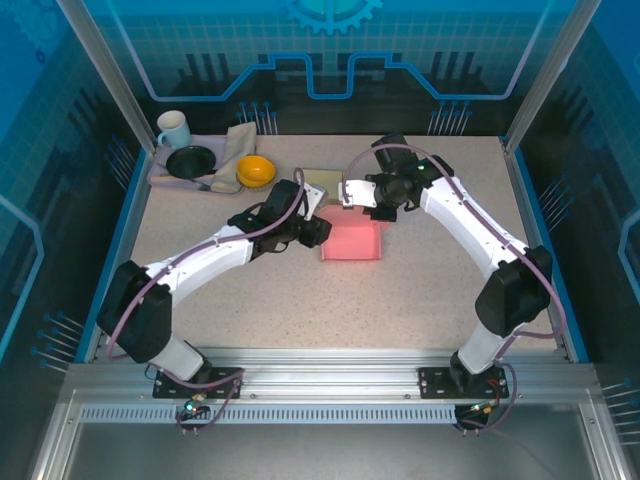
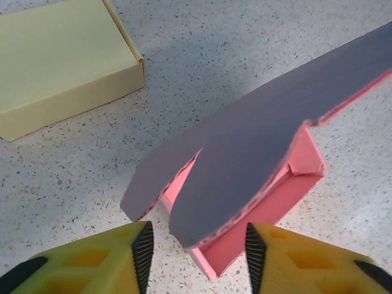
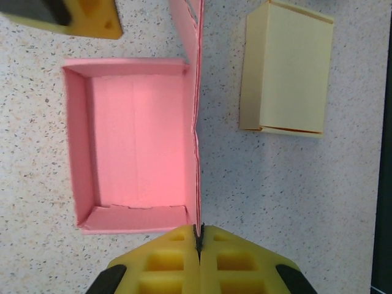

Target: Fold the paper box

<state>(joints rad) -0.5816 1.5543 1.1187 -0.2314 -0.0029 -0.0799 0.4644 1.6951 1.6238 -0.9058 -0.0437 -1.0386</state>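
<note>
The pink paper box (image 1: 352,242) lies open on the table's middle, its tray (image 3: 138,141) facing up. Its lid flap (image 3: 197,92) stands upright along the tray's far side. My right gripper (image 3: 198,236) is shut on the lid's edge and holds it up. From the left wrist view the lid's grey outer face (image 2: 263,141) leans over the pink tray (image 2: 269,202). My left gripper (image 2: 199,251) is open just short of the box's left corner, with the lid's rounded tab ahead of its fingers (image 2: 142,245). In the top view the left gripper (image 1: 316,228) sits at the box's left end.
A closed pale yellow box (image 3: 288,70) (image 2: 61,67) rests just behind the pink one. A purple tray (image 1: 160,178) at the back left holds a cup (image 1: 173,128), black bowl (image 1: 190,160) and cloth (image 1: 236,145), with an orange bowl (image 1: 255,171) beside it.
</note>
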